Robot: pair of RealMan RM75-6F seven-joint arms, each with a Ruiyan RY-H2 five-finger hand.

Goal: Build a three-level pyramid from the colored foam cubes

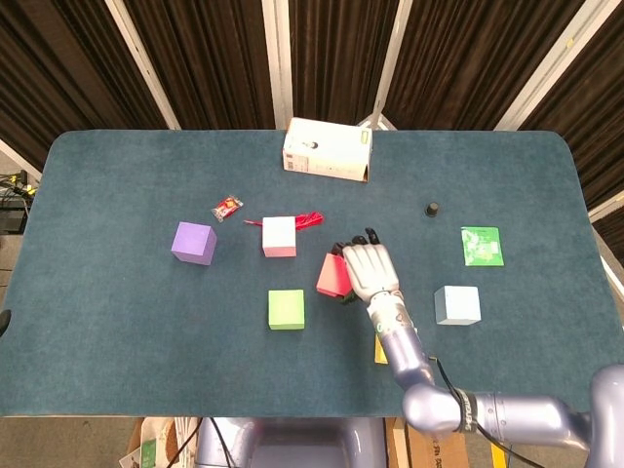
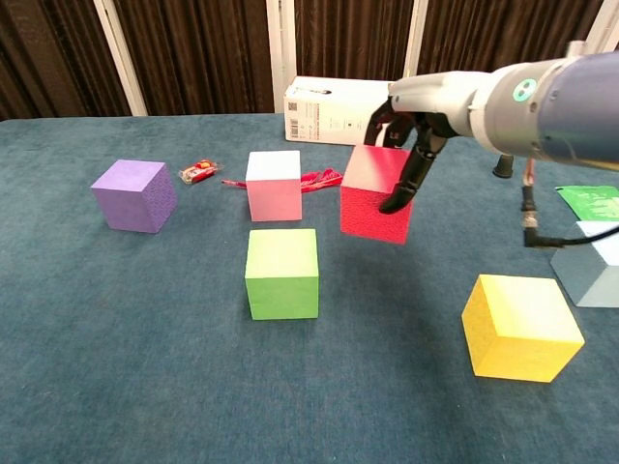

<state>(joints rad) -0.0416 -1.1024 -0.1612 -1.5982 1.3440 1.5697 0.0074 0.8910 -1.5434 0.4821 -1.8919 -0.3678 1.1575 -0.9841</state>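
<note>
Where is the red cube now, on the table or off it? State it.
Off the table. The right hand grips the red cube and holds it in the air, between the pink cube and the yellow cube.

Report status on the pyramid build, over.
Right hand holds red cube off the table. Left hand not in view. No cubes stacked yet. Green cube and pink cube nearby.

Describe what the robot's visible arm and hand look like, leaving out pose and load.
Only the right arm shows: smooth silvery-lavender metallic casing, rounded in section, with a small green ring marking near the wrist and a thin black cable hanging beneath. The right hand has a pale silver-grey back and black fingers.
</note>
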